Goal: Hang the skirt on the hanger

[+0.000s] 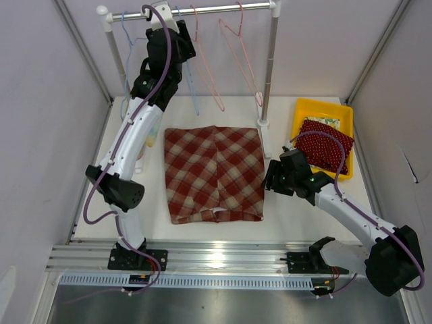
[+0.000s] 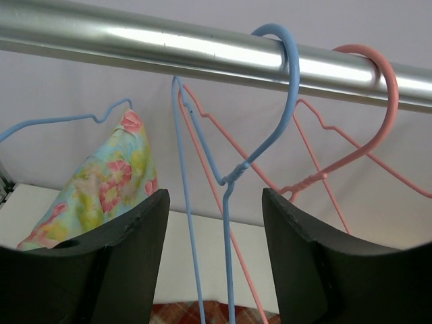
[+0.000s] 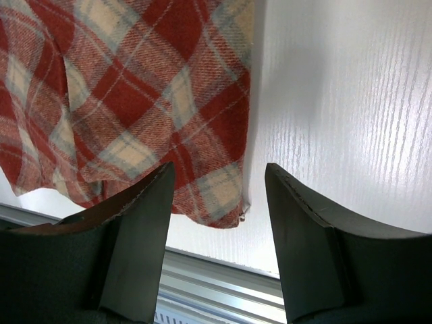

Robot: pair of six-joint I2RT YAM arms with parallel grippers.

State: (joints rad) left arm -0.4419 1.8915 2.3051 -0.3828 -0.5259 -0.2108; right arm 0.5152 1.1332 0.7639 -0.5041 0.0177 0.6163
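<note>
The red plaid skirt (image 1: 214, 173) lies flat in the middle of the white table. A blue wire hanger (image 1: 193, 94) hangs from the metal rail (image 1: 216, 9). My left gripper (image 1: 177, 42) is raised to the rail. In the left wrist view it is open (image 2: 214, 202), and the blue hanger's (image 2: 270, 135) twisted neck runs down between the jaws with a gap on each side. My right gripper (image 1: 270, 177) hovers low at the skirt's right edge. It is open (image 3: 217, 175) over the skirt's (image 3: 135, 88) near right corner and holds nothing.
Two pink wire hangers (image 1: 209, 74) (image 1: 246, 64) share the rail, one just right of the blue hook (image 2: 378, 101). A floral garment (image 2: 108, 182) hangs at the left. A yellow tray (image 1: 324, 108) with a red dotted cloth (image 1: 327, 145) sits at back right. The rack's post (image 1: 268, 74) stands behind the skirt.
</note>
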